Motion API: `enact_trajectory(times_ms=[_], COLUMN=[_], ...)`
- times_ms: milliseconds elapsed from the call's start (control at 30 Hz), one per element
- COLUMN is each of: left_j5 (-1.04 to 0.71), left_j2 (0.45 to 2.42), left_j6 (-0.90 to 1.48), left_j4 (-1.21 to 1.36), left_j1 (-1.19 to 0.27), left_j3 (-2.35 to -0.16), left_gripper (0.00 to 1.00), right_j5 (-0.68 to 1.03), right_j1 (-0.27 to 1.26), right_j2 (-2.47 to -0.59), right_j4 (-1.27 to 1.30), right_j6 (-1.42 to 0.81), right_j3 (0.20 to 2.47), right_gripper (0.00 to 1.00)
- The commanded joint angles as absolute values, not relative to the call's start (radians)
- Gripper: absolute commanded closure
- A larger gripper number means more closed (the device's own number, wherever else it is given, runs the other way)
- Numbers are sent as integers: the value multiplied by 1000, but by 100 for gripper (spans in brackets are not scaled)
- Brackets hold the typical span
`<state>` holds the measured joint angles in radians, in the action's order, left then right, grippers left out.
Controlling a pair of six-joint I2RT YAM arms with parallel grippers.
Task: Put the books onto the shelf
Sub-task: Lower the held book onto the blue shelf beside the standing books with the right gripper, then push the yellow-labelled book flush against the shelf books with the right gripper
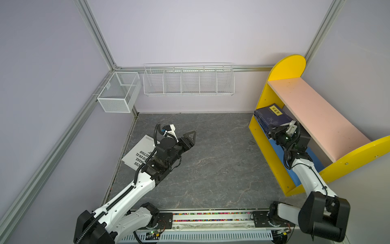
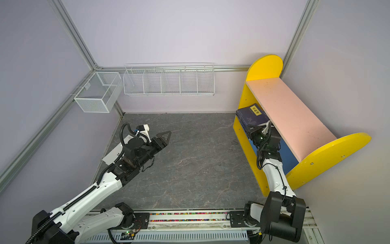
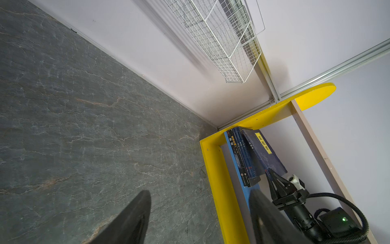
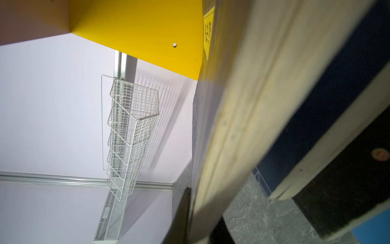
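We see the shelf (image 1: 289, 65), a low unit with yellow rounded sides, standing along the right of a dark stone-patterned floor (image 1: 211, 169). Its pink upper board (image 1: 312, 114) carries nothing, and the shelved books all sit on the blue lower board (image 2: 288, 160). The large white book (image 1: 137, 154) lies flat on the floor at the left, partly under the left arm, not yet shelved. At the far end of the lower board a row of navy and black books (image 3: 242, 162) stands on edge against the yellow side. One navy book (image 1: 272, 115) with a yellow label leans onto that row at a slant. The right gripper (image 3: 272, 177) reaches in under the upper board, jaws clenched, tips at the leaning book's near lower edge; we cannot tell whether they pinch any of the cover. We judge this the main risk: if the tips draw back or push unevenly, the slanted book may slide down flat or tip out over the front edge. A hard shove could topple the row, and the wrist could knock the upper board in that tight space. The left gripper (image 1: 188, 139) hovers over the middle of the floor, jaws spread, holding nothing; the flat white book offers it no raised edge to seize.
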<state>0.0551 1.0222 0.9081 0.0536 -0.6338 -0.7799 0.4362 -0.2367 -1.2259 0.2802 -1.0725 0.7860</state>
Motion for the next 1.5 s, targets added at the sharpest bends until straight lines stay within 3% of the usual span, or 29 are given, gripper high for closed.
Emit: enact_trajectory(times_ms=[0,1100,1467], left_j5=[67,67,71], left_j2=[1028,1024,1008], left_j6=[922,959,960], left_j4=[69,99,94], left_j1=[-627,-624,-625], left_j3=[-765,-720,-709], left_gripper=[26,26,26], right_j5=[379,355,293], right_j1=[-253,-195,-207], right_j2=[-1233,-1351,-1305], right_j4=[361,331,324], right_j6=[-1042,-1035,-1052], right_j3=[827,870,848], right_gripper=[94,90,91])
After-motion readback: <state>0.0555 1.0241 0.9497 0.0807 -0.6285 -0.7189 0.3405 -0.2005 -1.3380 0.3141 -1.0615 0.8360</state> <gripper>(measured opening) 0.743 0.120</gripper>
